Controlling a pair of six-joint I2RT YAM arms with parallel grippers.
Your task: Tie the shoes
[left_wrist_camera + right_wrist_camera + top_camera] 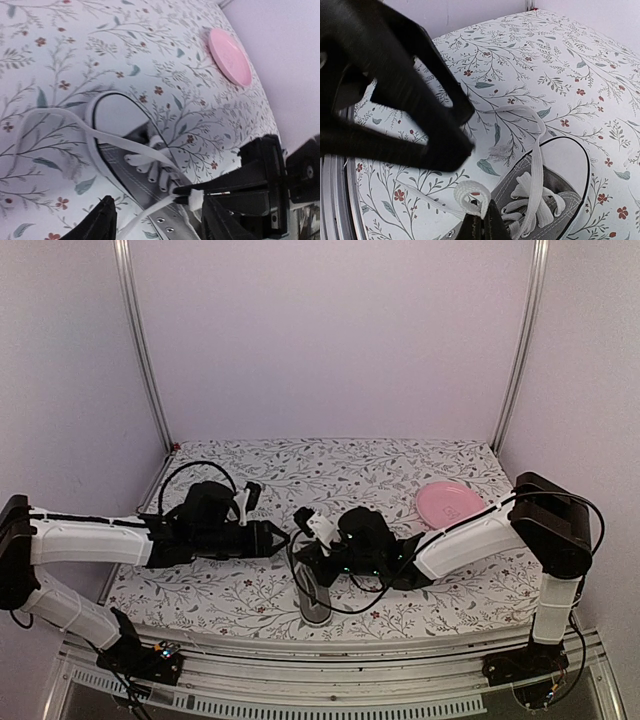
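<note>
The grey sneaker (pixel 316 602) lies near the table's front edge, its white toe cap (pixel 567 160) pointing away from it. It also shows in the left wrist view (pixel 127 167). My right gripper (pixel 482 214) is shut on a folded loop of white lace (pixel 470 192) just above the eyelets; it sits over the shoe in the top view (pixel 303 562). My left gripper (pixel 157 212) is open, its black fingers (pixel 427 105) spread beside that loop, holding nothing; the top view shows it left of the shoe (pixel 280 537). A second long lace (pixel 536 145) trails over the toe onto the cloth.
A pink round plate (pixel 449 504) lies on the floral cloth at the back right, also in the left wrist view (pixel 230 56). The table's metal front rail (pixel 330 680) runs just below the shoe. White walls enclose the sides and back.
</note>
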